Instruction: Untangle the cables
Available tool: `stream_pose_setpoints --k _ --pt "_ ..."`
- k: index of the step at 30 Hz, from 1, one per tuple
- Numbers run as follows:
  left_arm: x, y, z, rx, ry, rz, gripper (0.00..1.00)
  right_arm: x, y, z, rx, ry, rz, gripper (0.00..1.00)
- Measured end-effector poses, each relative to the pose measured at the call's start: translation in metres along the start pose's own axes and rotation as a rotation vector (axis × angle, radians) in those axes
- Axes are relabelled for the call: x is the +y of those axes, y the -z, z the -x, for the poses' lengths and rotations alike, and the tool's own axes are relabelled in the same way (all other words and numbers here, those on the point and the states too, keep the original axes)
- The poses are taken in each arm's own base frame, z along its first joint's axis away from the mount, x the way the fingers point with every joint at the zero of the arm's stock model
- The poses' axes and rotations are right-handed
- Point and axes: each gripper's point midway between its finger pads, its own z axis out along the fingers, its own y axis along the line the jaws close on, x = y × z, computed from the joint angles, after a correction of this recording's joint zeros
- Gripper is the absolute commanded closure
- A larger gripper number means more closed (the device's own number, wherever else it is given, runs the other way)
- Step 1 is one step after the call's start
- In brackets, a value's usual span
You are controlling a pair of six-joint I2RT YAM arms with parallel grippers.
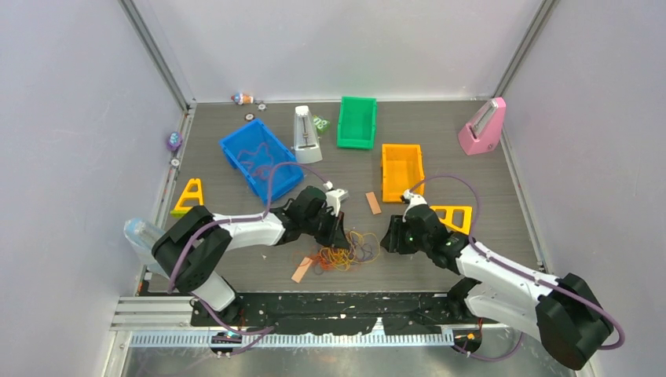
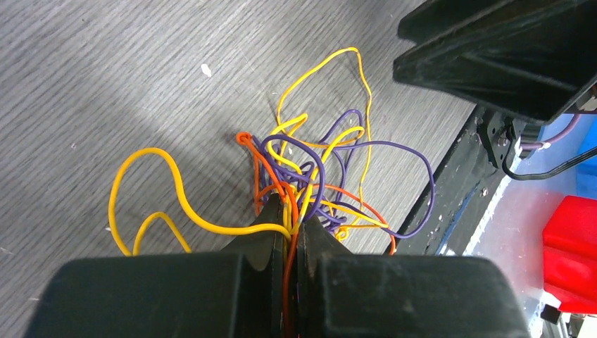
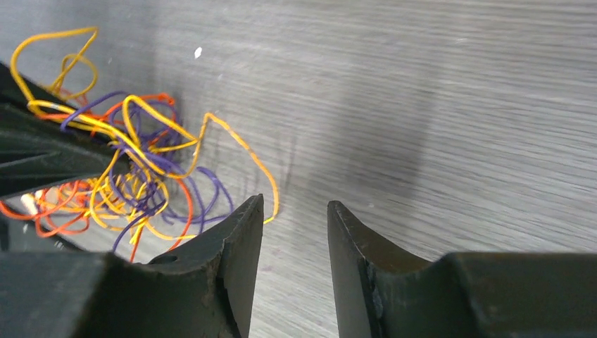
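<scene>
The cables [image 1: 345, 254] lie in a loose tangle of yellow, orange and purple strands on the grey table near its front edge. They show in the left wrist view [image 2: 317, 176] and in the right wrist view [image 3: 134, 176]. My left gripper [image 1: 339, 232] [image 2: 294, 227] is shut on an orange strand and a yellow strand of the tangle. My right gripper [image 1: 390, 237] [image 3: 296, 208] is open and empty, just right of the tangle, with a yellow loop near its left finger [image 3: 243, 232].
Two flat orange-tan strips lie nearby, one [image 1: 301, 270] left of the tangle and one [image 1: 373, 203] behind it. Blue [image 1: 260, 159], green [image 1: 356, 122] and orange [image 1: 401, 171] bins stand further back. A pink metronome [image 1: 482, 127] and a white one [image 1: 305, 135] stand at the rear.
</scene>
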Motion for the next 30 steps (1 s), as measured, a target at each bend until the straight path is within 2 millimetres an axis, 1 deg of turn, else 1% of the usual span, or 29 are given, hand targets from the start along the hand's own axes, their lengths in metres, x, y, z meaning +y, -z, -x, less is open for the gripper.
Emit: stream_pose_setpoints --k 3,6,10,14,16,17,18,19,21,24,27,29,30 --pt "0.0 0.002 -0.001 -0.005 -0.003 -0.003 1.0 0.012 -0.004 -0.006 0.043 0.023 0.073 0.55" --pt "-0.001 0.002 -0.001 -0.008 -0.004 -0.004 1.0 0.022 -0.007 -0.01 0.069 0.039 0.126 0.52" --pt "-0.001 0.003 -0.002 -0.012 -0.006 -0.006 1.0 0.021 -0.014 -0.013 0.101 0.062 0.121 0.5" --pt "-0.002 0.003 -0.001 -0.016 -0.009 -0.008 1.0 0.022 -0.024 -0.007 0.119 0.084 0.097 0.52" --pt "-0.002 0.004 0.0 -0.017 -0.009 -0.009 1.0 0.024 -0.03 -0.003 0.122 0.095 0.094 0.57" --pt "-0.002 0.004 0.0 -0.019 -0.01 -0.009 1.0 0.025 -0.032 -0.001 0.124 0.101 0.093 0.66" --pt "-0.002 0.004 0.0 -0.019 -0.01 -0.009 1.0 0.027 -0.035 0.0 0.127 0.106 0.095 0.7" --pt "-0.002 0.005 0.0 -0.021 -0.011 -0.009 1.0 0.028 -0.037 0.001 0.131 0.114 0.096 0.79" --pt "-0.002 0.006 0.001 -0.029 -0.013 -0.003 1.0 0.029 -0.04 -0.001 0.143 0.131 0.096 0.88" --pt "0.001 0.009 0.001 -0.046 -0.014 0.017 1.0 0.03 -0.038 -0.002 0.153 0.147 0.094 0.91" --pt "0.005 0.015 0.001 -0.07 -0.014 0.045 1.0 0.031 -0.03 0.005 0.14 0.161 0.082 0.93" --pt "0.008 0.021 0.001 -0.092 -0.012 0.072 1.0 0.035 -0.021 0.018 0.104 0.173 0.079 0.94" --pt "0.01 0.023 0.002 -0.103 -0.012 0.084 1.0 0.04 -0.014 0.029 0.073 0.179 0.084 0.94"
